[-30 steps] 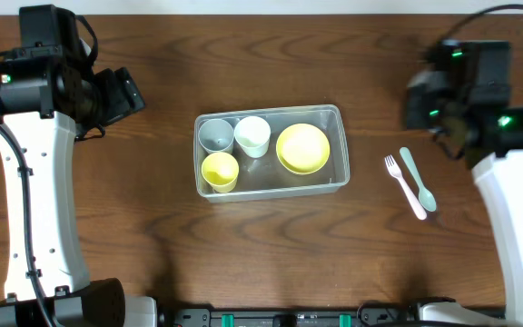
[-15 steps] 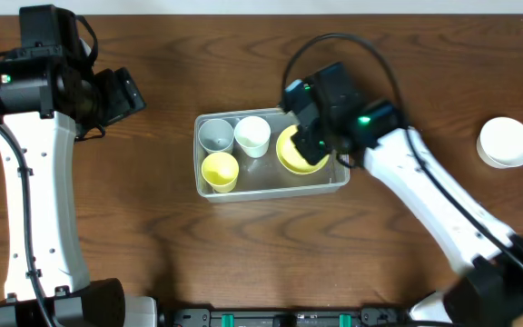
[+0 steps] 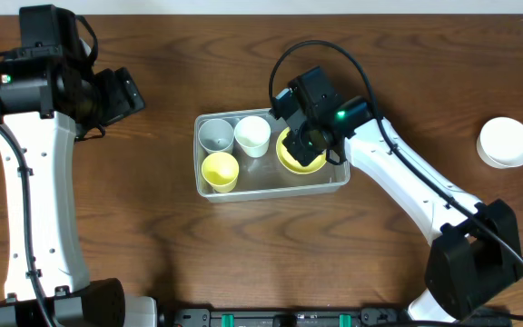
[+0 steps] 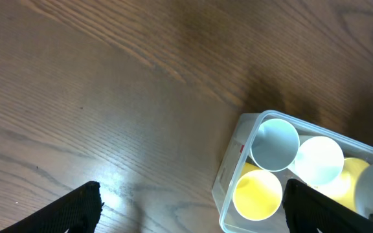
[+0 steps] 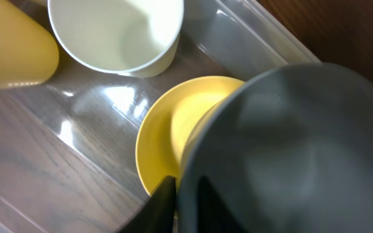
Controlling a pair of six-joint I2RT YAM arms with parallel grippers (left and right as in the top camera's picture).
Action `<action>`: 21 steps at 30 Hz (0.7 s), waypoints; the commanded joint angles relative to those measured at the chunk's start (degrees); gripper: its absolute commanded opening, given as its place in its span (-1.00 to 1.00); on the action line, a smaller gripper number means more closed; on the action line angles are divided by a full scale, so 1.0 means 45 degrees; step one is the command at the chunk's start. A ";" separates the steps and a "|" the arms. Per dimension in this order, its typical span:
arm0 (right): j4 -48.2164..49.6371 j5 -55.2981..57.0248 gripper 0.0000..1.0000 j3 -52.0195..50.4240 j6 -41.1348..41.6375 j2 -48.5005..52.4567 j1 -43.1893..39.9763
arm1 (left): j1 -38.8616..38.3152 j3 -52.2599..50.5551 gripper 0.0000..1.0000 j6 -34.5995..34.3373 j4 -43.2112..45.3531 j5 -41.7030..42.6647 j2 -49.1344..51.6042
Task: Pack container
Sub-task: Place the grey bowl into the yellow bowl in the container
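The overhead view shows the container [image 3: 271, 184] at the centre of the wooden table [image 3: 152, 236], its long side running left to right in the frame. It holds a grey cup [image 3: 215, 134] and a white cup [image 3: 252, 134] along the upper-left edge, a yellow cup [image 3: 220, 170] at the lower left, and a yellow bowl [image 3: 289, 158] in the right half. The right gripper [image 3: 303, 138] is over the container's right half, directly above the yellow bowl and covering much of it. Only this view shows a white bowl [image 3: 506, 143] on the table at the right of the frame, well apart from the container. The right wrist view adds close detail. The yellow bowl [image 5: 164, 136] sits on the container's clear floor, near the white cup [image 5: 115, 32], and a blurred grey object held by the right gripper fills the right of the frame over the bowl. The right gripper is nearly closed and is not pinching the yellow bowl. The left wrist view shows the left gripper [image 4: 193, 194] spread wide, holding nothing, above bare table. Here the container [image 4: 228, 176] lies at the lower right of the frame, between the two fingers' line and the right edge.
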 commanded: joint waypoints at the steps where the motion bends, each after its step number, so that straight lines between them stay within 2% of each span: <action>1: 0.0019 0.0068 -0.21 -0.0010 -0.0165 0.0097 0.0068 | 0.0053 -0.0121 0.79 -0.0015 -0.0078 0.0039 -0.0112; 8: 0.0000 0.0068 0.04 -0.0005 -0.0146 0.0097 0.0068 | 0.0053 -0.0121 0.79 -0.0015 -0.0087 0.0039 -0.0112; 12: 0.0019 0.0160 0.04 -0.0005 0.0068 0.0087 0.0029 | 0.0053 -0.0121 0.79 -0.0015 -0.0121 0.0039 -0.0112; 16: 0.0063 0.1297 0.06 0.0146 0.1588 -0.0214 -0.0301 | 0.0053 -0.0121 0.79 -0.0010 -0.0126 0.0039 -0.0112; 21: -0.0019 0.1370 0.01 0.0461 0.2419 -0.0835 -0.1151 | 0.0053 -0.0121 0.79 0.0039 -0.0121 0.0039 -0.0112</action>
